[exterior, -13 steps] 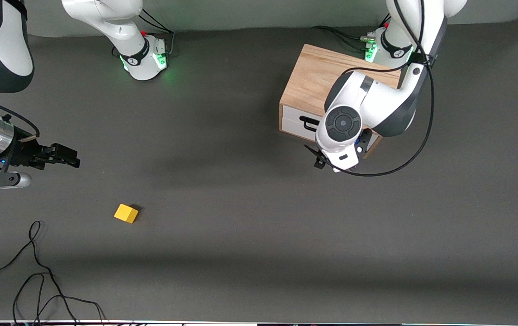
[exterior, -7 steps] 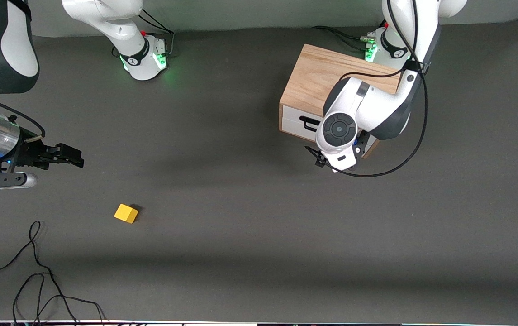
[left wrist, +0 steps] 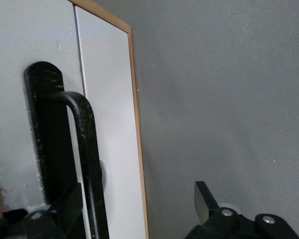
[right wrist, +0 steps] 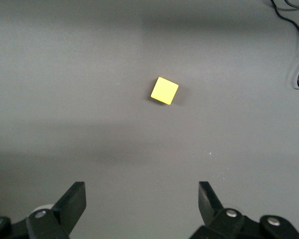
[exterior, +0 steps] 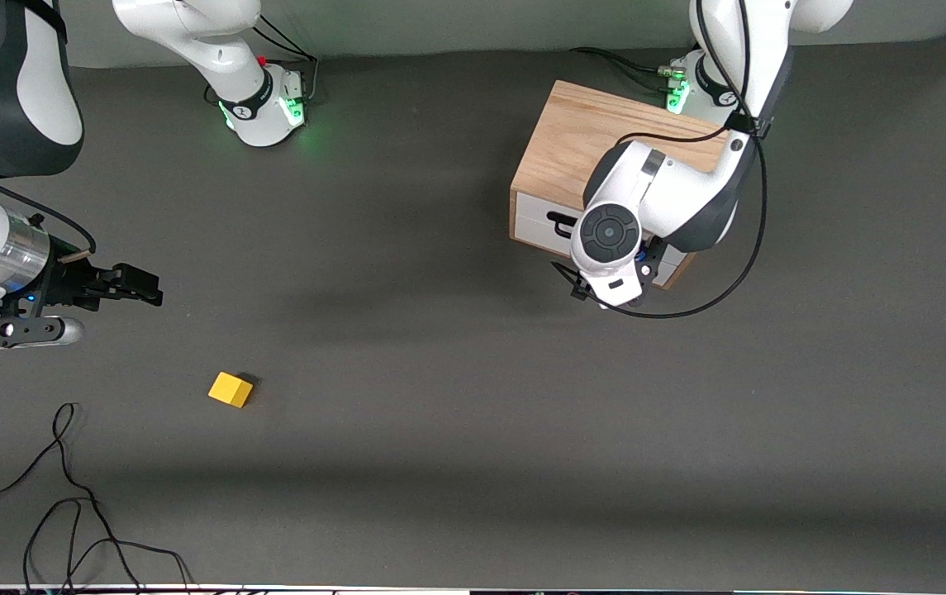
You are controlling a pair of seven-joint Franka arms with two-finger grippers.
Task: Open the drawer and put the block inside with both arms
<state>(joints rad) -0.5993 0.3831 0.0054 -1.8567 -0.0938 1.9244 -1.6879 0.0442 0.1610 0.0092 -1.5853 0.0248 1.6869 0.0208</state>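
The light oak cabinet (exterior: 588, 140) stands near the left arm's base. Its drawer's white front (exterior: 534, 221) sits flush and closed, with a black bar handle (exterior: 559, 221). My left gripper (exterior: 582, 291) is low in front of the drawer. In the left wrist view it (left wrist: 137, 206) is open: one finger (left wrist: 65, 209) is beside the handle (left wrist: 84, 144), the other (left wrist: 203, 199) is over bare table past the front's edge. The yellow block (exterior: 230, 389) lies on the table toward the right arm's end. My right gripper (exterior: 140, 291) is open and empty above the table, with the block (right wrist: 164, 90) ahead of its fingertips (right wrist: 207, 199).
Loose black cables (exterior: 68, 496) lie near the front edge at the right arm's end, and show in the right wrist view (right wrist: 295, 40). The left arm's own cable (exterior: 729, 281) loops down beside the cabinet. The dark grey table (exterior: 439, 397) spreads between block and cabinet.
The right gripper has moved a little toward the table's middle. The left arm's wrist has shifted slightly closer to the drawer front. The block and drawer have not moved.
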